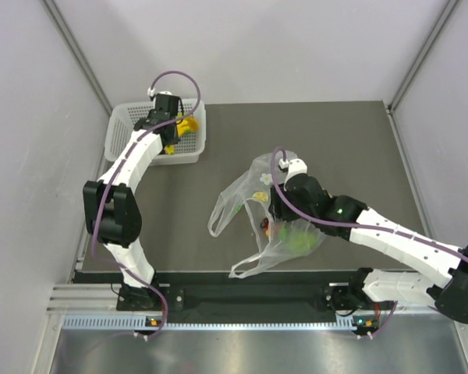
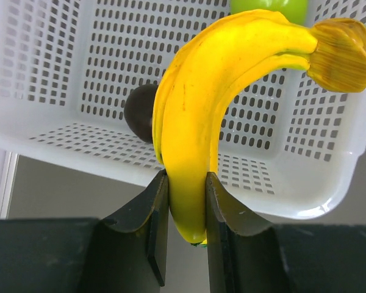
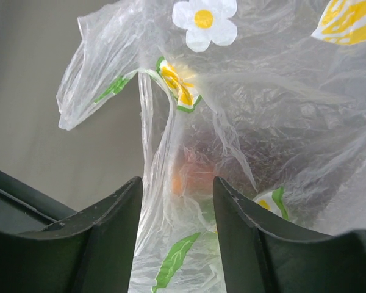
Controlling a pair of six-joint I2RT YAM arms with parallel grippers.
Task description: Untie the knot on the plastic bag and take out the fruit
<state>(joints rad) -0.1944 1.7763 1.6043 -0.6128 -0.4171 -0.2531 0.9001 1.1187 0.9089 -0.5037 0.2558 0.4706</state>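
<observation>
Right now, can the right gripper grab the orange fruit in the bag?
Probably not yet: the right gripper is open close by, but film of the plastic bag covers the orange fruit.

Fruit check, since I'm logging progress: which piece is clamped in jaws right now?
The yellow bananas, pinched by the left gripper above the white basket; the green apple and dark fruit lie loose inside it.

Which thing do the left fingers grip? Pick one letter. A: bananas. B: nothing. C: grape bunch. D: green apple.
A: in the left wrist view the left fingers are shut on the lower end of the yellow bananas, held over the white basket.
</observation>
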